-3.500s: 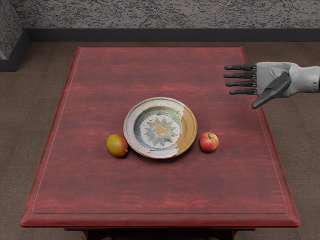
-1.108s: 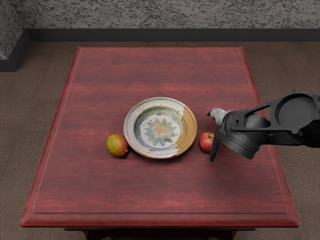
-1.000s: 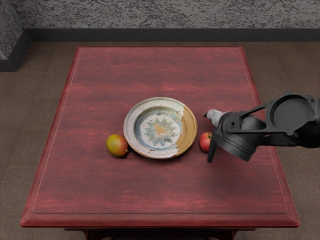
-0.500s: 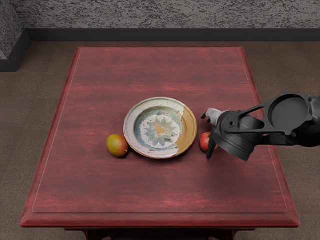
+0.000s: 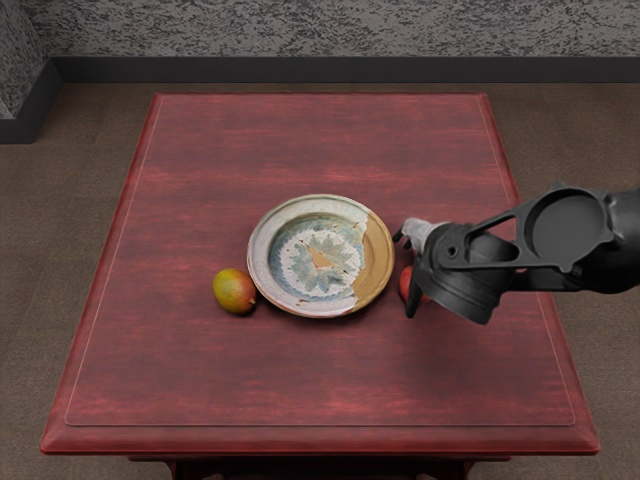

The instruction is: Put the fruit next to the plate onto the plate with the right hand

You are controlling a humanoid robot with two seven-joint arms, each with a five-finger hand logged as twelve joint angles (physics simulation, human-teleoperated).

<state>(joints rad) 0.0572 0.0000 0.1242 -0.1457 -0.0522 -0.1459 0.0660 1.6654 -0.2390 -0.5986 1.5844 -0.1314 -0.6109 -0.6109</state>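
Fingers [image 5: 411, 302] of right hand [image 5: 440, 268] over one apple [image 5: 403, 284], grip indiscernible; one plate [image 5: 376, 263], one mango [image 5: 234, 291]

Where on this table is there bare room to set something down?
Free: the far strip of the table behind the plate, and the near strip in front of the mango. Crowded: right of the plate, where the right hand covers the apple.

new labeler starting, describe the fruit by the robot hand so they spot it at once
On the red table, find the patterned plate at its middle. The apple sits right of the plate's rim, half hidden by the right robot hand; it is red, unlike the yellow-green mango left of the plate.
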